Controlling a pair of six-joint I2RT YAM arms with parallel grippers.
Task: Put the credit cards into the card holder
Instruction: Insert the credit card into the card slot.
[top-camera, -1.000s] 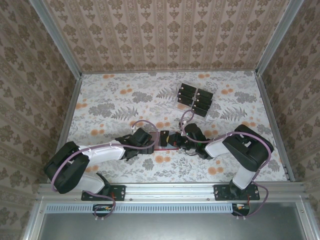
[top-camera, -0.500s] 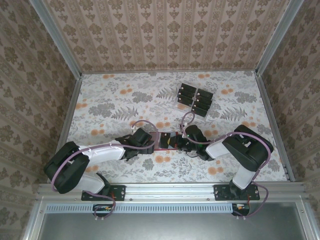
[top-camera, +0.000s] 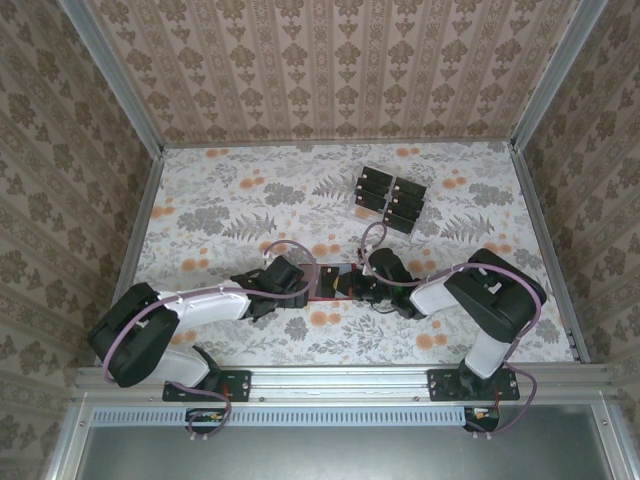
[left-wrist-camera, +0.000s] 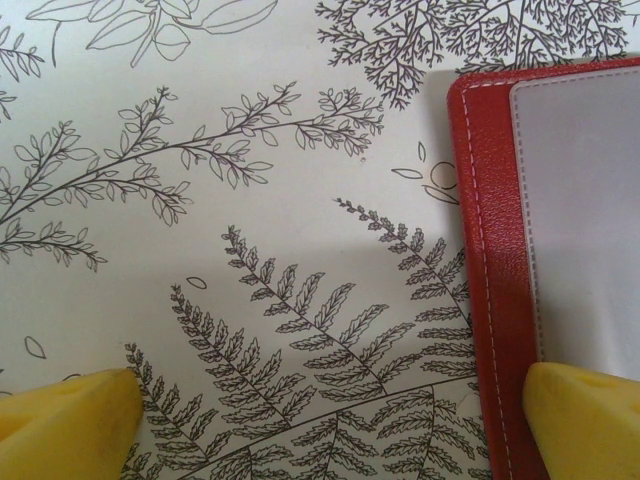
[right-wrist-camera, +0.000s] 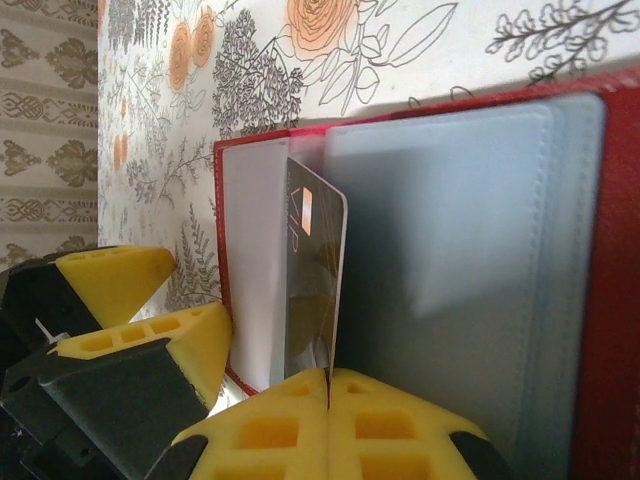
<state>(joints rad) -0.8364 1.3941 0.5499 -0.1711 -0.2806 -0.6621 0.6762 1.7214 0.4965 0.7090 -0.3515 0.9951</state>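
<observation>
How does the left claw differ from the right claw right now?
The left claw is wide open and empty; the right claw is shut on a credit card. The left claw has one fingertip over the card holder's edge; the right claw's card reaches into it. Both are yellow-tipped.

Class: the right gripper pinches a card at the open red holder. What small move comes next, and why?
Probably push the card deeper in. The right gripper is shut on its near end, its far end stands between the pockets of the card holder, and a finger of the open left gripper lies over the holder's edge.
</observation>
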